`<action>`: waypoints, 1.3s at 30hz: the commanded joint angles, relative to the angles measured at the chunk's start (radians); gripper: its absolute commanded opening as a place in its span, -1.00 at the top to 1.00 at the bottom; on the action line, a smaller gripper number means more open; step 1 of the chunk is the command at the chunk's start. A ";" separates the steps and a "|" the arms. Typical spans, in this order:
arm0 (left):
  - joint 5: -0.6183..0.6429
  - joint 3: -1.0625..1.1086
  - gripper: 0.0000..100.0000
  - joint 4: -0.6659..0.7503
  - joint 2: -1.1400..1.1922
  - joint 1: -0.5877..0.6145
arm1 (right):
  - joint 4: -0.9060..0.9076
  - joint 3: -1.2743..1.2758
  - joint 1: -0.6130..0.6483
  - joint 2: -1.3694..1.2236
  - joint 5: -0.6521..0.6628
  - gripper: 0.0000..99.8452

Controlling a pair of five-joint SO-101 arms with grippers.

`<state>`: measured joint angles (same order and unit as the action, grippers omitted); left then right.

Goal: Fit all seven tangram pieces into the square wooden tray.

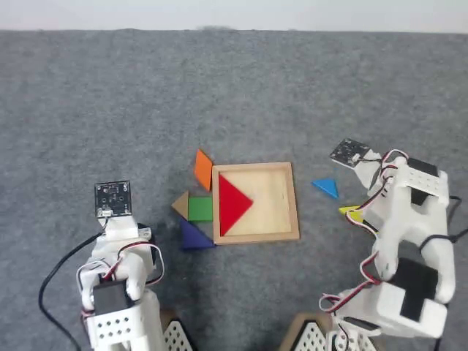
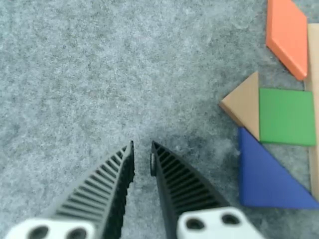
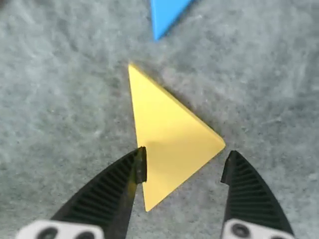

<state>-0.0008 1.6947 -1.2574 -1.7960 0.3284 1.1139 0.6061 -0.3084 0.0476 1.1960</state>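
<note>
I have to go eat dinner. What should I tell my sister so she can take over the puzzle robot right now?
Left tool: barely open, empty, over bare carpet.
Right tool: open, straddling the yellow triangle, not gripping it yet.
Done: only the red triangle lies in the tray.
Left: six pieces. The orange slanted piece, tan triangle, green square and dark blue triangle sit by the tray on the left arm's side. The light blue triangle and the yellow one are on the right arm's side.
</note>
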 commanded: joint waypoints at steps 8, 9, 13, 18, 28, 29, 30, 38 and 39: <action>-0.006 -0.012 0.90 -0.005 -0.023 0.003 | -0.018 -0.049 -0.013 -0.128 0.023 0.53; -0.006 -0.012 0.90 -0.005 -0.023 0.003 | -0.019 -0.049 -0.013 -0.136 0.023 0.53; -0.006 -0.012 0.90 -0.005 -0.023 0.003 | -0.013 -0.046 -0.013 -0.166 0.021 0.53; -0.006 -0.012 0.90 -0.005 -0.023 0.003 | -0.035 -0.017 -0.001 -0.166 0.023 0.53; -0.006 -0.012 0.90 -0.005 -0.023 0.003 | -0.025 -0.017 0.010 -0.165 0.018 0.82; -0.006 -0.012 0.90 -0.005 -0.023 0.003 | -0.025 -0.017 0.008 -0.165 0.018 0.83; -0.006 -0.012 0.90 -0.005 -0.023 0.003 | -0.025 -0.017 0.008 -0.163 0.017 0.83; -0.006 -0.012 0.90 -0.005 -0.023 0.003 | 0.061 -0.011 0.010 0.027 -0.068 0.83; -0.006 -0.012 0.90 -0.005 -0.023 0.003 | 0.081 -0.009 0.010 0.061 -0.068 0.84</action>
<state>-0.0008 1.6947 -1.2574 -1.7960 0.3284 1.1185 0.5923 -0.3115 -0.0199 1.1546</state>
